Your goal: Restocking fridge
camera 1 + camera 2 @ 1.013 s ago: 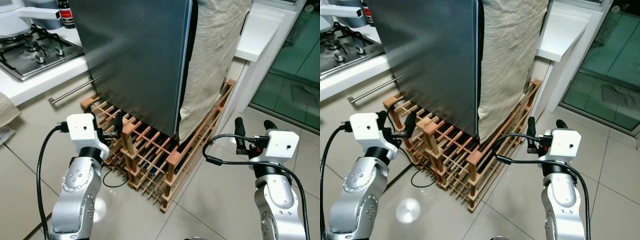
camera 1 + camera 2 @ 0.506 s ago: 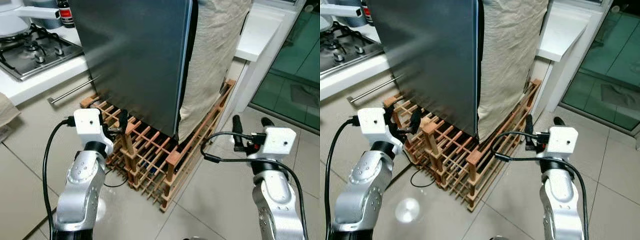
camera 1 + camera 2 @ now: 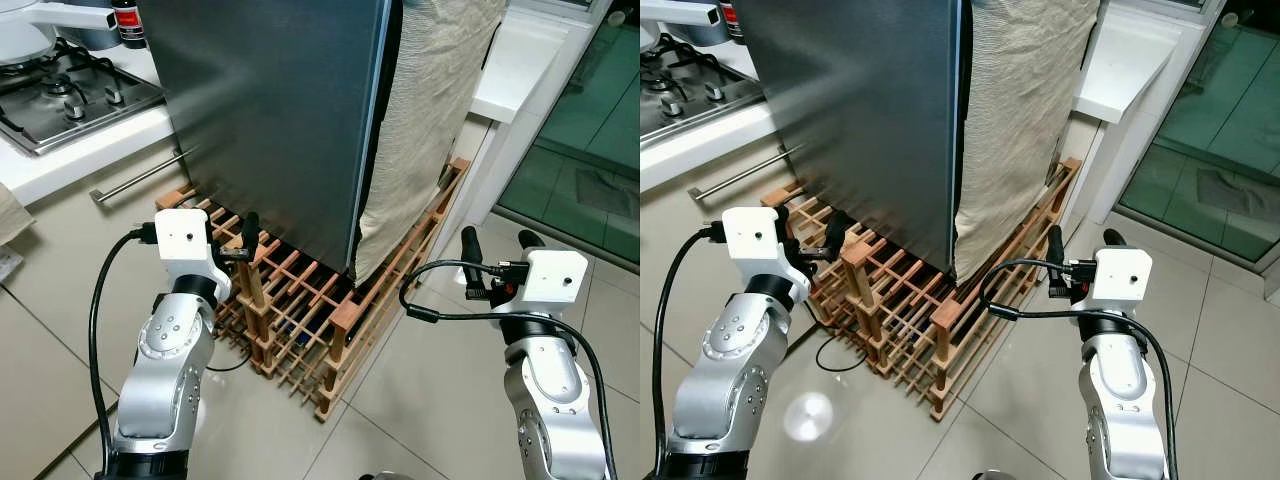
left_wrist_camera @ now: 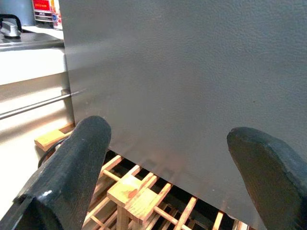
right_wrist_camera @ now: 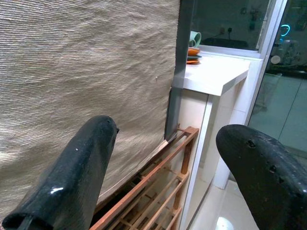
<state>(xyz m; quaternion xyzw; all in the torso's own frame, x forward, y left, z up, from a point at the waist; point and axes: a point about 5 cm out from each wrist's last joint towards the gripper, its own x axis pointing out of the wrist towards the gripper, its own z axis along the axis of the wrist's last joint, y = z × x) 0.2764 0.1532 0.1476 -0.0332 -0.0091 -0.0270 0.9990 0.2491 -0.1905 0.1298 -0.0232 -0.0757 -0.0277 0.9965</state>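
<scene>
— Two arms are raised in front of the robot. What lies furthest left?

— A gas hob (image 3: 75,95) on a white counter (image 3: 70,160), with a steel bar handle (image 3: 140,177) on the cabinet front below it.

— And the left gripper (image 3: 232,232)?

— It is held up in front of the lower corner of the fridge door, above the near end of a wooden rack (image 3: 310,315). Its two black fingers (image 4: 72,177) are spread wide with nothing between them; the wrist camera looks between them at the bare grey door face.

— Where is the fridge (image 3: 270,110) itself?

— In the middle, straight ahead. It is a tall dark grey unit standing on that wooden lattice rack, which rests on the tiled floor (image 3: 420,400). Its door looks closed. A beige cloth (image 3: 425,110) hangs down the fridge's right side, reaching the rack.

— And to the right?

— The right gripper (image 3: 495,250) hovers over the floor tiles, just beside the rack's right edge and apart from it. Its fingers (image 5: 76,167) are also parted and empty, pointing toward the cloth and a white ledge (image 5: 216,76). Beyond that ledge is a glass door (image 3: 590,130).
</scene>
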